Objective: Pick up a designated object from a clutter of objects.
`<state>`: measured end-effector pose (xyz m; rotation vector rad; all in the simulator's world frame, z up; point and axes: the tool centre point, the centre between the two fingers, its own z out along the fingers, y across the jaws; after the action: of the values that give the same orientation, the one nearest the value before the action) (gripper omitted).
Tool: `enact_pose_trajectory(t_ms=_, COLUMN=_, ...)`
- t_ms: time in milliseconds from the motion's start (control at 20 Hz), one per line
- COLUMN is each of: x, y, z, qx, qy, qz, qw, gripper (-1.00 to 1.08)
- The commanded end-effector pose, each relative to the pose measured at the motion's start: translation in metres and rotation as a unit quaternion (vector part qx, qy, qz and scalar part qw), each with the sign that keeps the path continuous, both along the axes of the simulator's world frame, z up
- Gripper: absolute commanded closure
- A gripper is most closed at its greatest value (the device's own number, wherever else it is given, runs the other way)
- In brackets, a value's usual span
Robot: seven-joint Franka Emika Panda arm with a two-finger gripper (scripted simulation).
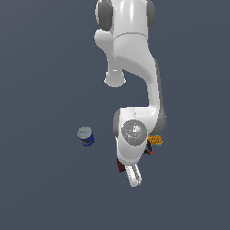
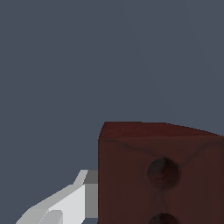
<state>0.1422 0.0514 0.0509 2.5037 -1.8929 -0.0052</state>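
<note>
Grasping is the step in hand: the reddish-brown holed brick (image 2: 162,175) fills the lower right of my wrist view with one finger (image 2: 74,199) beside it, grip uncertain, so next I confirm closure and lift straight, clear of the orange block (image 1: 156,140).

The exterior view looks straight down from high above the grey floor (image 1: 40,67), taking in the lower part of the arm (image 1: 130,54). The wrist view sits very close to the brown block (image 2: 157,170), which both views share.
</note>
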Motion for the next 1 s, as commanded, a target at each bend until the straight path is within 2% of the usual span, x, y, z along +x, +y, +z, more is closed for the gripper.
enact_pose_trajectory(t_ms=0, x=0.000, y=-0.006, z=0.017, qx=0.000, qy=-0.002, qz=0.000, qw=1.0000, gripper=1.08)
enact_pose_trajectory(t_ms=250, x=-0.003, y=-0.024, z=0.061, qx=0.000, qy=-0.002, qz=0.000, qw=1.0000, gripper=1.08)
enact_pose_trajectory(t_ms=950, x=-0.011, y=-0.085, z=0.218, qx=0.001, qy=-0.002, qz=-0.001, qw=1.0000, gripper=1.08)
